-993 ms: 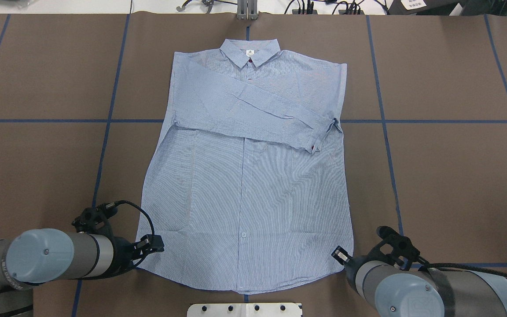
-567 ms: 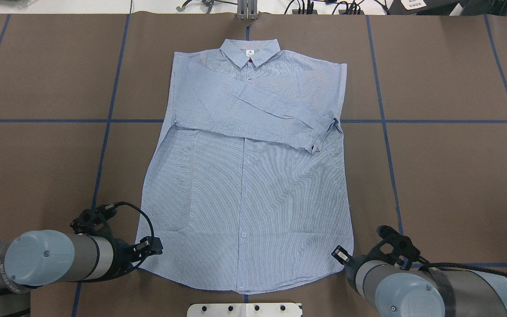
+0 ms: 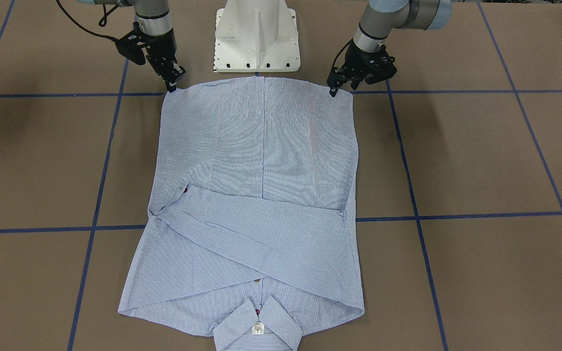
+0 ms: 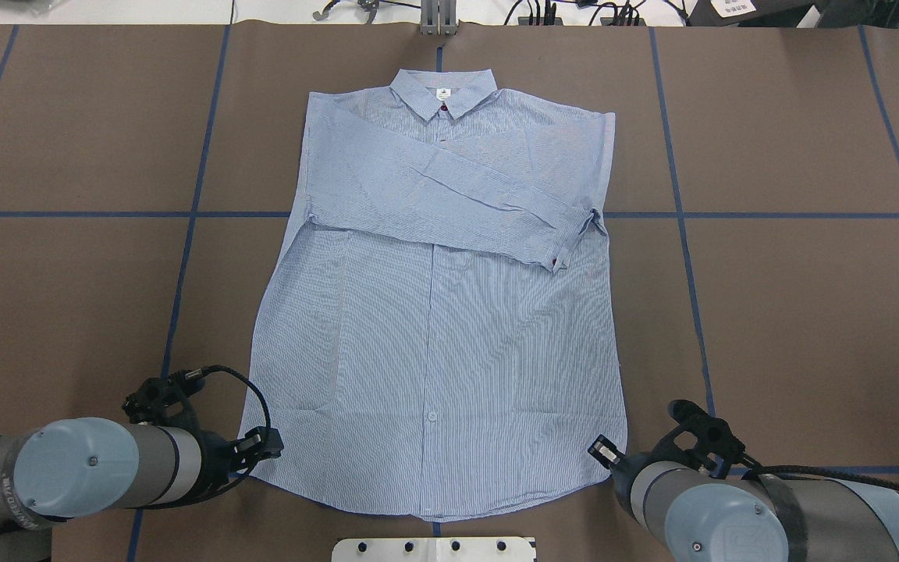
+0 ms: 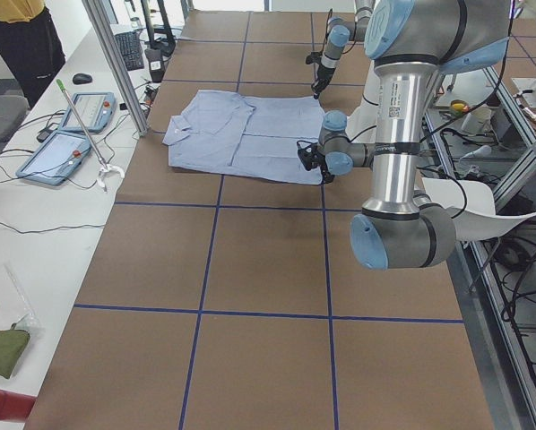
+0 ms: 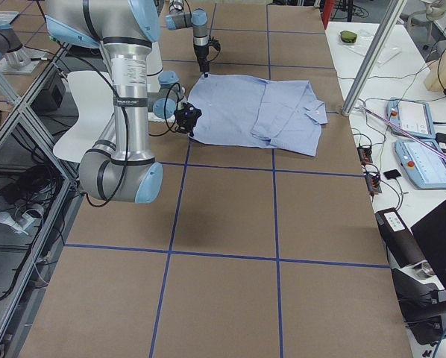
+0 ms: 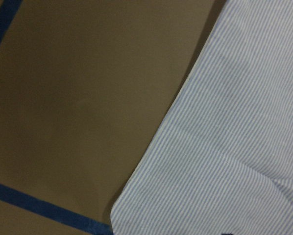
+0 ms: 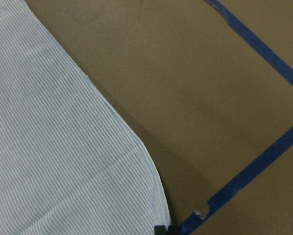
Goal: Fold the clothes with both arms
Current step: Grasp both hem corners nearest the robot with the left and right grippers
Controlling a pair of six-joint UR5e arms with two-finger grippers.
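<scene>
My shirt [image 3: 261, 161], soft, light and floppy, lies flat mid table [image 3: 481, 161], hem toward my edge, best pinched at its hem corners, where my left pincer [image 3: 333, 90] and right pincer [image 3: 172, 87] sit, apart or clamped I cannot tell.

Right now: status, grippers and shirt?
Left gripper, right gripper at hem corners, grip unclear. Shirt flat, sleeves folded across chest. No obstruction seen.

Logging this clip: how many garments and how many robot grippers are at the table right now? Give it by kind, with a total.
shirt: 1
grippers: 2 (left gripper, right gripper)
Total: 3
</scene>
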